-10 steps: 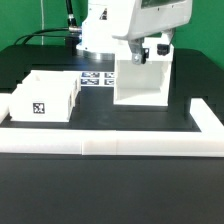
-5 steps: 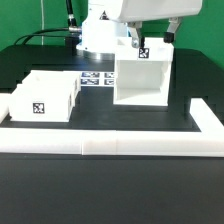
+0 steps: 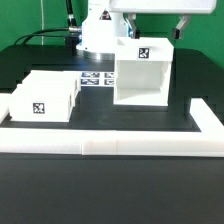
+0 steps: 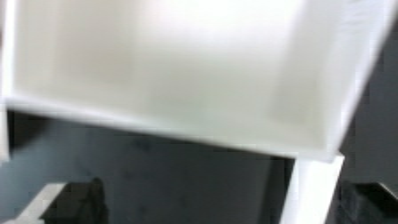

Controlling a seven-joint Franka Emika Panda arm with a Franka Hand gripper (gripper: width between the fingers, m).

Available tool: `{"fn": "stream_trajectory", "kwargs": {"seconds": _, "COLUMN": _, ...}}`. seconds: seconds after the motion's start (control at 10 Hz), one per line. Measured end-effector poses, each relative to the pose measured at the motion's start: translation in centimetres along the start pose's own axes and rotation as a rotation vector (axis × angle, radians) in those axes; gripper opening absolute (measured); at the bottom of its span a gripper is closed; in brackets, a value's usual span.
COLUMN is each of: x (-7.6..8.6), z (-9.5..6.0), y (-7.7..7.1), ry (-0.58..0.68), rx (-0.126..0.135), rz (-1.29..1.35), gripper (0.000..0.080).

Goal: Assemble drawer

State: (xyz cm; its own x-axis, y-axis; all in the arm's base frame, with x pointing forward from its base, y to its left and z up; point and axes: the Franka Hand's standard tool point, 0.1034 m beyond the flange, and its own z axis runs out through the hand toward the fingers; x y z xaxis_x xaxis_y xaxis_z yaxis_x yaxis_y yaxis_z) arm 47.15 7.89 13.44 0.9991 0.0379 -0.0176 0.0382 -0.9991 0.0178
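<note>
The large white housing (image 3: 140, 80) stands upright right of centre, its open side facing the front and a square tag (image 3: 144, 54) on its top. Two smaller white trays (image 3: 45, 97) sit close together at the exterior view's left, and the front one shows a tag (image 3: 40, 109). My gripper (image 3: 157, 27) hangs above the housing's top, open and empty, touching nothing. In the wrist view the gripper (image 4: 217, 205) shows dark fingertips far apart. The housing's open white inside (image 4: 178, 70) lies beyond them.
The marker board (image 3: 95, 78) lies flat between the trays and the housing, near the arm's base (image 3: 98, 40). A long low white rail (image 3: 110, 146) edges the black table along the front and both sides.
My gripper has moved back from the housing's top edge towards the top of the exterior view. The tag on the housing, hidden before, now shows. The housing and trays have not moved.
</note>
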Motion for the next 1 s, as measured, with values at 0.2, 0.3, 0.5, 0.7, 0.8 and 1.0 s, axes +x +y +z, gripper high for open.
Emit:
{"fn": "stream_trajectory", "kwargs": {"seconds": 0.2, "x": -0.8, "z": 0.2, "y": -0.4, "ry": -0.020, "rx": 0.044, "rz": 0.208, "gripper": 0.0649}}
{"fn": "stream_trajectory", "kwargs": {"seconds": 0.3, "x": -0.7, "z": 0.2, "y": -0.5, "ry": -0.022, "rx": 0.044, "rz": 0.291, "gripper": 0.0649}}
{"fn": "stream_trajectory", "kwargs": {"seconds": 0.5, "x": -0.8, "z": 0.3, "y": -0.5, "ry": -0.025, "rx": 0.043, "rz": 0.345, "gripper": 0.0649}}
{"fn": "stream_trajectory", "kwargs": {"seconds": 0.7, "x": -1.3, "z": 0.5, "y": -1.1, "ry": -0.014, "rx": 0.056, "rz": 0.340, "gripper": 0.0649}}
{"fn": "stream_trajectory", "kwargs": {"seconds": 0.8, "x": -2.4, "z": 1.0, "y": -1.6, "ry": 0.006, "rx": 0.067, "rz": 0.292, "gripper": 0.0649}}
{"fn": "stream_trajectory", "kwargs": {"seconds": 1.0, "x": -3.8, "z": 2.0, "y": -2.0, "ry": 0.027, "rx": 0.077, "rz": 0.194, "gripper": 0.0649}}
